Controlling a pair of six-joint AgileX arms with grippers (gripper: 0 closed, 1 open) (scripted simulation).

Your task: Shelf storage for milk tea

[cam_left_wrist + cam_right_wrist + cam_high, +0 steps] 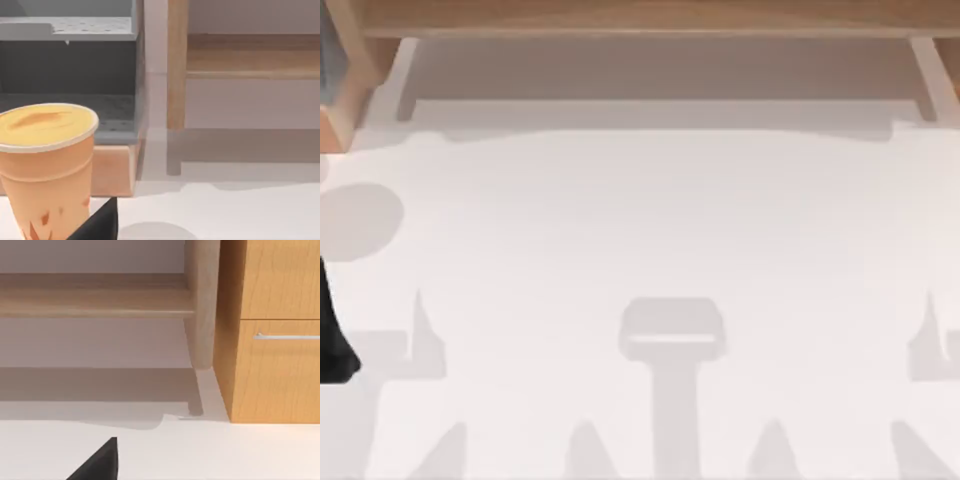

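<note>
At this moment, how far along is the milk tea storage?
Nothing looks stored. The milk tea stands on the table, short of the shelf, close before the left gripper's finger. Whether it is gripped cannot be told. Lifting and placing it on the shelf remain.

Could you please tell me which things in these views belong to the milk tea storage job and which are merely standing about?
Part of the job:
- milk tea, beside the left gripper
- shelf, along the table's far edge

Standing about:
- grey rack behind the cup
- wooden cabinet by the shelf's right support
</note>
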